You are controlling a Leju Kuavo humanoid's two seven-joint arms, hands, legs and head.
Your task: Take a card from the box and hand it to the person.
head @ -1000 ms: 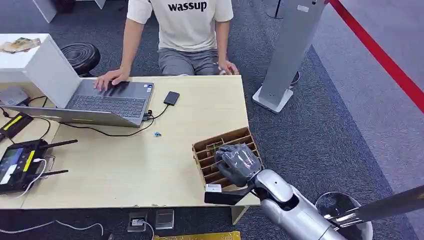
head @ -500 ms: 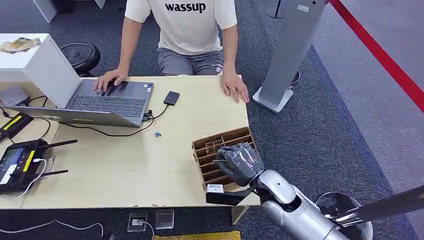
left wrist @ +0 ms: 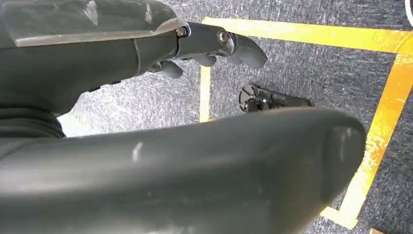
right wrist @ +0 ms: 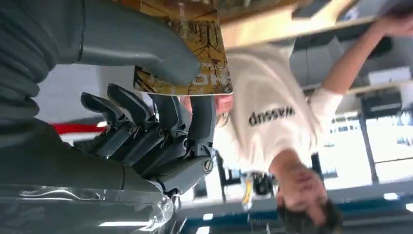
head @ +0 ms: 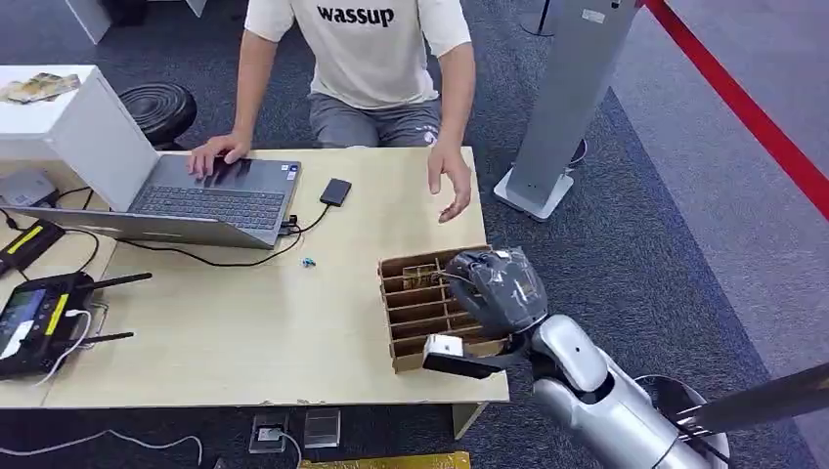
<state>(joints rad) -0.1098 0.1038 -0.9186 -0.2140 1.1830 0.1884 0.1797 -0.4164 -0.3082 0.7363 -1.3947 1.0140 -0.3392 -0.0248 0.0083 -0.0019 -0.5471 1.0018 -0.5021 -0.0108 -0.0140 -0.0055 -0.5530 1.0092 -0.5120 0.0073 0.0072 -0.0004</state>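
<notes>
Right hand [head: 499, 288]: pinches a card [right wrist: 195, 53] between thumb and fingers, the hand being over the box [head: 425, 308] at the worktop's [head: 244, 332] near right corner.
Left hand [left wrist: 214, 46]: open, holding nothing.
Person's hand [head: 452, 181]: raised over the worktop's far right edge.

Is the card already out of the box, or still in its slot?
Cannot tell. The right hand pinches the card, but the hand hides the slot in the box.

A wooden table [head: 244, 332] is set on grey carpet [head: 665, 244] (with a red barrier belt stretched above it). A black stool [head: 161, 109] is seen beyond it.
</notes>
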